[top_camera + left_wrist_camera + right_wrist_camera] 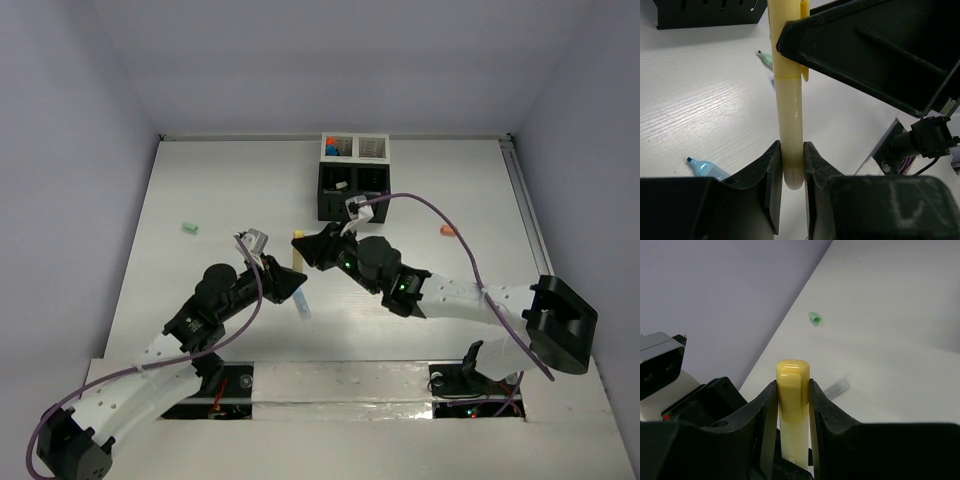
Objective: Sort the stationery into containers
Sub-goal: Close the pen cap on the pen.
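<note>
- Left claw (790, 172), left wrist view: clenched on the rounded butt end of the yellow highlighter (790, 100). Right claw (865, 45) clamps the same barrel further along, at the cap. Blue highlighter (704, 167) and teal highlighter (766, 59) lie loose on the table (700, 110).
- Right wrist view: right claw is grasping the cap end, jaws snug on both sides. Green piece (815, 318) sits well apart on the table.
- Top view: both claws meet mid-table, near the front of the organizer (352, 190), with the yellow highlighter bridging them. Orange piece (447, 231) lies off to the right.
- Step, my read: arm-to-arm handover, both ends held. Could be a cap pull, can't tell.
- Next move calls for the left claw to release without tugging, then the right carries the highlighter to a compartment and keeps it straight going in.
</note>
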`<state>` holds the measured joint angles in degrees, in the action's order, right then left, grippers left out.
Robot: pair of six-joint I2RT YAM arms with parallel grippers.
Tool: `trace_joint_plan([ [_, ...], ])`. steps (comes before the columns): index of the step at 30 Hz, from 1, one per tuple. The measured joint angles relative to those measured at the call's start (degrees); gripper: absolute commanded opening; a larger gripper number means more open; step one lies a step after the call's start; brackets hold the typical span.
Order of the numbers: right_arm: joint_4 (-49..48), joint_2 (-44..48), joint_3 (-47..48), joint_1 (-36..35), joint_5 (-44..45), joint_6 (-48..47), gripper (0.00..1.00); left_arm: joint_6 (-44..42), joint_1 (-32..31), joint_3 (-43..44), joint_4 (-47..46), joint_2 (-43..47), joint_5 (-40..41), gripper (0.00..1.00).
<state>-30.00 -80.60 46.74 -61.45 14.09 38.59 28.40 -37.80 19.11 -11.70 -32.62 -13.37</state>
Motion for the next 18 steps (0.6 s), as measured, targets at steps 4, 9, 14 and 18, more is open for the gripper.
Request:
trace_joint_plan([
  [4,-0.4,-0.2,0.0,-0.9,2.2,0.3,0.00,-0.1,0.0,1.9,2.2,-1.4,-0.3,0.00],
  [9,0.4,-1.6,0.3,-2.8,6.0,0.3,0.00,0.0,0.0,2.9,4.2,-4.0,-0.6,0.00],
  [14,1.0,-0.7,-0.9,-4.0,9.1,1.5,0.00,-0.3,-0.2,4.9,7.5,-5.1,-1.8,0.00],
  [18,0.4,1.2,-2.0,-4.3,10.1,3.0,0.00,-1.0,-0.5,7.3,9.6,-5.1,-2.7,0.00],
])
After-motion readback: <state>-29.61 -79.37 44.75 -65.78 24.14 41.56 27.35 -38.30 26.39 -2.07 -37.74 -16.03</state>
